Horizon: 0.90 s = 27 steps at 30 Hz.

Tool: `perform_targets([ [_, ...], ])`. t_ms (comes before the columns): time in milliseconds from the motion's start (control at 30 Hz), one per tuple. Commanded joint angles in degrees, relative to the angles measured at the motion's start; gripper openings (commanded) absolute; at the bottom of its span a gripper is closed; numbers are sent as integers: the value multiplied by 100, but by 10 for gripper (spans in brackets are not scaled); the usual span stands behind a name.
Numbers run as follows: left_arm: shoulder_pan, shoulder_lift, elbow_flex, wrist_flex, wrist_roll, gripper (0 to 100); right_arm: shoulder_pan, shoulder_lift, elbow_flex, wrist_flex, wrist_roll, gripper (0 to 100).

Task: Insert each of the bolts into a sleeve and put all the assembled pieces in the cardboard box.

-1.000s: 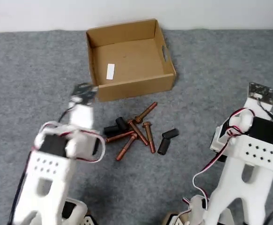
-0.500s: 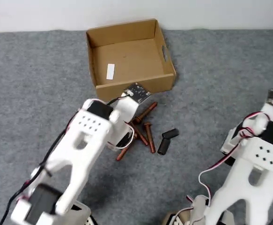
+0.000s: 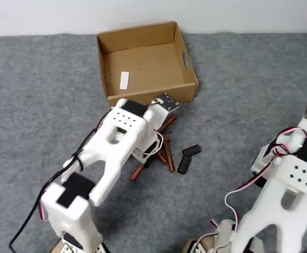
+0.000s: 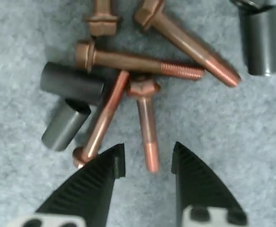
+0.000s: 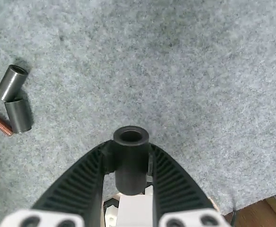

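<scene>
The left tool [image 4: 146, 156] is being held open over the heap of copper bolts near the middle of the grey surface [image 3: 37, 105]. One bolt [image 4: 146, 123] is being framed by the spread jaws, its threaded end lying between their tips and its hex head pointing away from them. A second bolt [image 4: 104, 118] is lying slantwise just beside it, its head next to one jaw tip. Two sleeves, one dark [image 4: 71, 82] and one grey [image 4: 64, 123], are lying touching each other on that same side.

The right tool [image 5: 129, 151] is being kept closed on a dark sleeve [image 5: 129, 163], which is being held upright with its bore facing the camera, near the surface's right edge. A pair of sleeves [image 5: 12, 82] is lying well apart from it, beside the heap.

The cardboard box [image 3: 142, 97] is standing at the surface's far edge, just beyond the bolts. A white label [image 3: 124, 80] is lying on its floor; its writing cannot be read.
</scene>
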State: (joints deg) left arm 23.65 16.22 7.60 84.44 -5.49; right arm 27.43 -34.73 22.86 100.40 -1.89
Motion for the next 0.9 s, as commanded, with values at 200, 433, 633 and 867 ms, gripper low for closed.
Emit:
perform_targets([
  [200,-18,475,-338,-703,-35,173,92,-189,-53,154,-53,9],
  [433,-9,844,-338,-809,-35,138,92,-189,-53,154,-44,9],
  [633,0,1292,-338,-782,-35,50,92,-189,-70,154,-44,9],
  [867,35,440,-382,-492,255,6,92,-312,-88,207,-53,9],
])
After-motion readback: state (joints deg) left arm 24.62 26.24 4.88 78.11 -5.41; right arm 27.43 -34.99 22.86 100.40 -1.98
